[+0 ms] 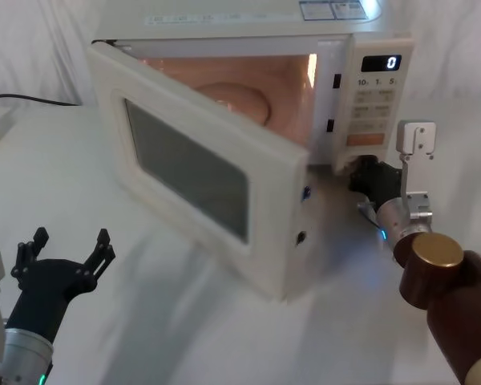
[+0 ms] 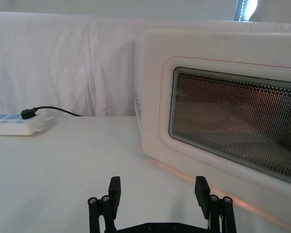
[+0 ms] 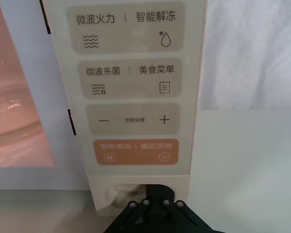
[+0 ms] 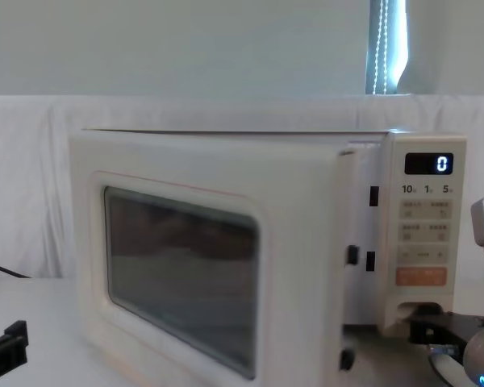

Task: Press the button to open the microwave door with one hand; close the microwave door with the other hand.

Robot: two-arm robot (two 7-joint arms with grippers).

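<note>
The cream microwave door (image 1: 192, 168) stands swung partly open toward me, its dark window (image 2: 233, 121) facing the left gripper, and the lit cavity (image 1: 248, 80) shows behind it. The button (image 3: 117, 194) sits below the orange key (image 3: 136, 151) at the foot of the control panel (image 1: 373, 96). My right gripper (image 3: 157, 190) is shut, with its tip against the button and covering much of it. That gripper also shows low beside the panel (image 4: 423, 326). My left gripper (image 1: 70, 241) hangs open over the table, in front of and left of the door, holding nothing.
A white power strip (image 2: 14, 125) with a black cable (image 1: 24, 100) lies at the far left of the white table (image 1: 184, 321). White cloth hangs behind. The door's free edge (image 1: 297, 224) juts into the table's middle. My brown right forearm (image 1: 449, 297) fills the lower right.
</note>
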